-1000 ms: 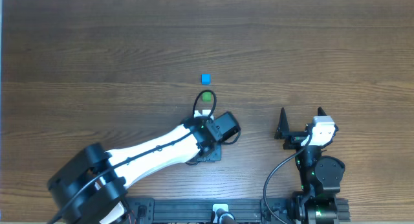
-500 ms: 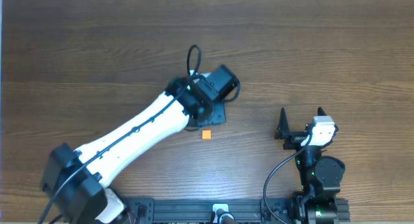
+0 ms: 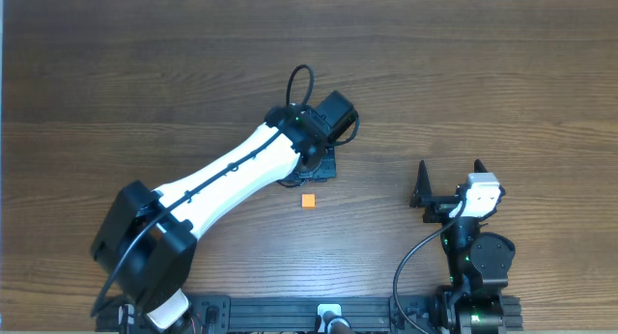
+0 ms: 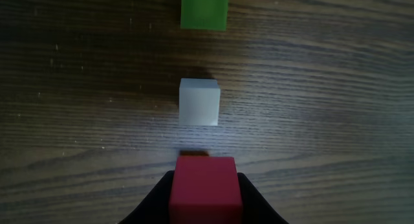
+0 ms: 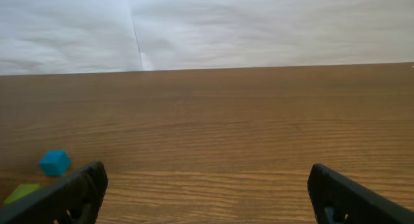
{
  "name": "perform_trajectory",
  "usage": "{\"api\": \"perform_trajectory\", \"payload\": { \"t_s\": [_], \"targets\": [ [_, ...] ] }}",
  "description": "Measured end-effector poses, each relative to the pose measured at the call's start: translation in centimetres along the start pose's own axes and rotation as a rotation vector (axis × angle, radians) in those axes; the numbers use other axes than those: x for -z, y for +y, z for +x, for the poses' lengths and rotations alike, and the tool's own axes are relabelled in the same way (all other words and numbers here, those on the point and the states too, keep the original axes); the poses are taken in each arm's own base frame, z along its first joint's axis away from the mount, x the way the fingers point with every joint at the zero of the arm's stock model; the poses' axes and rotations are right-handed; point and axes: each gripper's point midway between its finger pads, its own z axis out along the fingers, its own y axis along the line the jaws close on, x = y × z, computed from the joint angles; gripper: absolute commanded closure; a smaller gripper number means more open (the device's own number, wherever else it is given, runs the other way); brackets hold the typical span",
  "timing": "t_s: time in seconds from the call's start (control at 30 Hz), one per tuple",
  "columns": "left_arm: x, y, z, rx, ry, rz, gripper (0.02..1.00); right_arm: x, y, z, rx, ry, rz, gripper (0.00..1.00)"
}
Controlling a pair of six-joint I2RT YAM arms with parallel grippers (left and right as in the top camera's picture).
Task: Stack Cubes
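red cube position: the red cube (image 4: 205,179) is clamped between the left tool's fingers, at their tips; a small shadow is cast on the bench (image 3: 502,64) just ahead of it.
white cube position: the white cube (image 4: 199,101) is set on the bench just ahead of the red cube, in line with it and not touching it.
green cube position: the green cube (image 4: 204,9) lies farther along the same line, past the white cube and apart from it. It is also seen from the right wrist, with the blue cube (image 5: 54,162) just beyond it.
orange cube position: the orange cube (image 3: 308,201) lies on the bench just near-side of the left arm's wrist, separate from the arm (image 3: 232,175), left of the right tool.
left tool: the left tool (image 4: 205,191) is closed to the red cube's width, both fingers pressed on its sides. Nothing else is touched.
right tool: the right tool (image 3: 450,175) is parked near its base at the right, fingers spread wide, nothing gripped, well apart from all cubes.
edges: the bench's far edge is seen from the right wrist against a white wall (image 5: 259,26).
room: wood grain shows on every side of the white cube; the gap to the green cube is wider than the gap to the red one.
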Motion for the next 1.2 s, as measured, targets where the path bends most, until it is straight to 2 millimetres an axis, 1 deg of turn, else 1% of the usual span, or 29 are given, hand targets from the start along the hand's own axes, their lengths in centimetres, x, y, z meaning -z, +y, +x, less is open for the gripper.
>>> {"api": "perform_trajectory", "payload": {
  "t_s": [0.23, 0.43, 0.63, 0.97, 1.2],
  "targets": [
    [-0.3, 0.5, -0.4, 0.01, -0.002, -0.015, 0.978, 0.0, 0.0, 0.0, 0.0, 0.0, 0.0, 0.009],
    [-1.5, 1.1, -0.7, 0.021, 0.012, -0.045, 0.978, 0.0, 0.0, 0.0, 0.0, 0.0, 0.0, 0.007],
    [-2.5, 1.0, -0.7, 0.021, 0.021, -0.055, 0.976, 0.0, 0.0, 0.0, 0.0, 0.0, 0.0, 0.007],
    [-2.7, 0.5, -1.1, 0.019, 0.004, -0.037, 0.978, 0.0, 0.0, 0.0, 0.0, 0.0, 0.0, 0.009],
    [-3.5, 0.6, -1.0, 0.017, 0.017, -0.051, 0.978, 0.0, 0.0, 0.0, 0.0, 0.0, 0.0, 0.007]
  ]
}}
